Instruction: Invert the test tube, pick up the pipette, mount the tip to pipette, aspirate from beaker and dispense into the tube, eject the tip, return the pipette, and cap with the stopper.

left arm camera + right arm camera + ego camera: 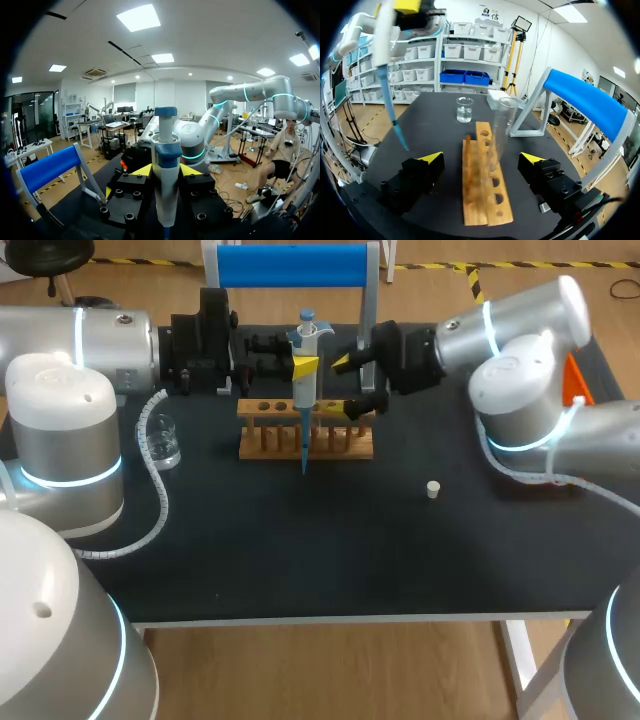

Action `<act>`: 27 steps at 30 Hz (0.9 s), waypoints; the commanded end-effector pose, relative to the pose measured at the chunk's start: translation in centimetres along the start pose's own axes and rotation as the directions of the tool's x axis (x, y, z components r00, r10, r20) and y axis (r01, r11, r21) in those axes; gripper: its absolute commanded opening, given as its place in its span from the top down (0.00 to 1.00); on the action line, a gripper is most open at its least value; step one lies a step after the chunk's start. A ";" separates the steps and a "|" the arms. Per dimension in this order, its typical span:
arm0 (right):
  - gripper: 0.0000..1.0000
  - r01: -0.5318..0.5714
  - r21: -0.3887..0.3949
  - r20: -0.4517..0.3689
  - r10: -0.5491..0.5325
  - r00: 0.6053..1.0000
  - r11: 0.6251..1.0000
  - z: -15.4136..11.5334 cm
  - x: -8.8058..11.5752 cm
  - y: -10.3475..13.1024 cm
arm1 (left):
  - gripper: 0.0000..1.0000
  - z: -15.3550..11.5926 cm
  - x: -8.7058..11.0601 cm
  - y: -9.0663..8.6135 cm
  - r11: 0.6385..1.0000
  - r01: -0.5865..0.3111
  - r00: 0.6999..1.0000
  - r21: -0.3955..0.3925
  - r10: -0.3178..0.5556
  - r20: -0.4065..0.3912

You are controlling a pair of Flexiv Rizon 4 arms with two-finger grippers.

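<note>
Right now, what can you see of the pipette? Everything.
The pipette stands upright, clamped between the yellow fingertips of the left gripper, one on each side of its body. The body looks like pale grey-white plastic, with a blue plunger button on top and a collar below it. A slim translucent blue tip is mounted on its lower end, pointing down. In the right wrist view the tip hangs beside the wooden rack, touching nothing that I can see.
</note>
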State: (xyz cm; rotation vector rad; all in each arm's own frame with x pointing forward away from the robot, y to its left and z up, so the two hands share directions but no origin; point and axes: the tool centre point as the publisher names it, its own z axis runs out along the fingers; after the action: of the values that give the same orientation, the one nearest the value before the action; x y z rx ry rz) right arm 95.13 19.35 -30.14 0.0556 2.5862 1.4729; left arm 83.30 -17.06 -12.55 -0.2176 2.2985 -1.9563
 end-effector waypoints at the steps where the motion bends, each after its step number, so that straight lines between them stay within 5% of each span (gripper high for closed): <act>1: 0.00 0.009 -0.061 0.004 -0.008 1.000 0.998 -5.4 2.5 0.1 | 1.00 0.1 0.1 0.1 1.000 -0.001 1.000 0.003 0.001 0.003; 18: 0.00 0.026 -0.365 -0.098 -0.066 0.993 0.931 -8.3 8.5 5.4 | 1.00 0.1 0.1 0.1 1.000 -0.001 1.000 0.003 0.001 0.003; 27: 0.00 -0.065 -0.438 -0.172 -0.013 0.985 0.896 -7.8 10.0 7.4 | 1.00 0.1 0.1 0.1 1.000 -0.001 1.000 0.003 0.001 0.003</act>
State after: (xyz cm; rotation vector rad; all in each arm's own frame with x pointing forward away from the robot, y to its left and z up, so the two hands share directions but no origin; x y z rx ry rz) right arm 83.64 17.16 -20.98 -0.0994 2.3087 2.1102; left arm 83.30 -17.06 -12.56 -0.2175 2.2991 -1.9561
